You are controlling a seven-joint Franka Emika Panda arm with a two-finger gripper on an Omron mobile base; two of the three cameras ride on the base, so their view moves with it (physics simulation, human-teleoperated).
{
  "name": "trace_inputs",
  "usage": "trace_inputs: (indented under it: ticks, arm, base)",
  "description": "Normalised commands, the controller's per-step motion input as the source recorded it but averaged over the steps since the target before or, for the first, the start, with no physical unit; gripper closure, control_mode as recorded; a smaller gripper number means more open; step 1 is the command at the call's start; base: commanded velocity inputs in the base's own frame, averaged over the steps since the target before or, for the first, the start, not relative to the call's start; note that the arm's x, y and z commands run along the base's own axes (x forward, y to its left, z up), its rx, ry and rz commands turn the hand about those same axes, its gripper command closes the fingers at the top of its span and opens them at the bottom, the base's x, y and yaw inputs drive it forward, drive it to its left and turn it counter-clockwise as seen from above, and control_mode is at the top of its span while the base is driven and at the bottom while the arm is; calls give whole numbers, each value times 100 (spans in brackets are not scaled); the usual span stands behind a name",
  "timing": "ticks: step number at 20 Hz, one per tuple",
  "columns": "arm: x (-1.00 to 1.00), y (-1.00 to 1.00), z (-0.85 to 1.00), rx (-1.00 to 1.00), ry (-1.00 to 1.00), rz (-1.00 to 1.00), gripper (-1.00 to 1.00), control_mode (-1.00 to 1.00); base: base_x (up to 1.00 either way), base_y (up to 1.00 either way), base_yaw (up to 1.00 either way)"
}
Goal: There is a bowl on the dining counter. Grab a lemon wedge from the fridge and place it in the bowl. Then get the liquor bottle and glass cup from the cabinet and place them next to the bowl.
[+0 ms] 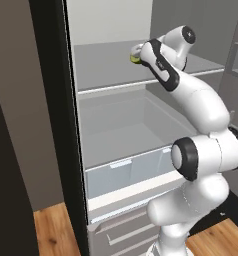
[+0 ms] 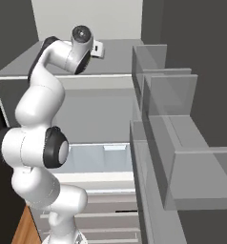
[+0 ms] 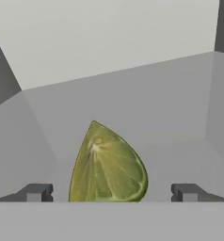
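Observation:
The fridge [image 1: 109, 131] stands open, and my arm reaches onto its upper shelf [image 1: 103, 67]. On that shelf lies the lemon wedge [image 3: 108, 164], yellow-green with its cut face toward the hand camera; from the left base view the lemon wedge [image 1: 134, 59] is a small spot at the hand. My gripper [image 3: 111, 192] is open, with one fingertip [image 3: 37, 192] on each side of the wedge and a wide gap to both. Nothing is held. The hand [image 2: 97, 49] shows as a white block over the shelf in the right base view.
Clear door bins [image 2: 165, 97] of the open fridge door line the right side. A pale crisper drawer [image 1: 126, 172] sits below the lower shelf, with grey drawers [image 2: 108, 220] under it. The black side wall of the fridge stands at the left. The floor [image 1: 53, 232] is wooden.

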Motion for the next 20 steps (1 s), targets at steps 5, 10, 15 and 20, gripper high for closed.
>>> trace_inputs:
  ticks: [5,10,15,20]
  arm:
    - [26,0,0,5,0,0,-100,-100]
    - [16,0,0,3,2,0,-100,-100]
    - [9,0,-11,2,7,0,-100,-100]
    - [-1,0,-33,0,9,0,-100,-100]
  base:
    - [0,0,0]
    - [0,0,0]
    - [0,0,0]
    - [0,0,0]
